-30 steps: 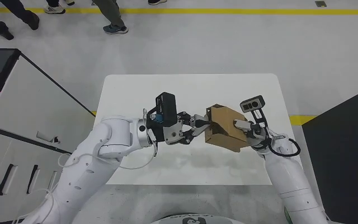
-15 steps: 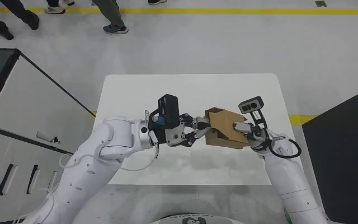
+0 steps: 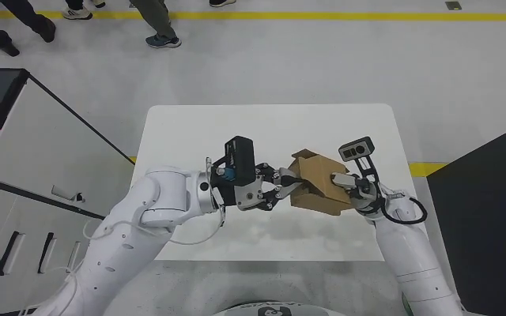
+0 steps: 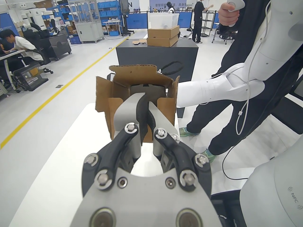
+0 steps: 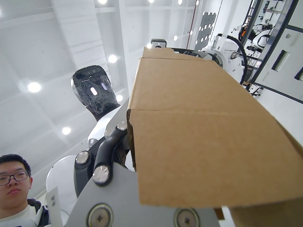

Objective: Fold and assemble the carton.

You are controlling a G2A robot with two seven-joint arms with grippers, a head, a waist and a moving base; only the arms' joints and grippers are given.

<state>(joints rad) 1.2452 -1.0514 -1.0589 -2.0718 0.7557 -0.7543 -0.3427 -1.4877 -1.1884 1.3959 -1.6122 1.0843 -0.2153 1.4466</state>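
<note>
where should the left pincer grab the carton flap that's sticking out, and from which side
Probably the free edge of the splayed side flap on the carton, coming from the open end facing the left pincer. It stands clear of the wall, both faces reachable; the right pincer holds the far end.

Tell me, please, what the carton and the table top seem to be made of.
The carton looks like brown corrugated cardboard with a matt finish: its cut edges look rough and layered. The table seems to be a smooth white board, perhaps laminate or painted; the look leaves that open.
</note>
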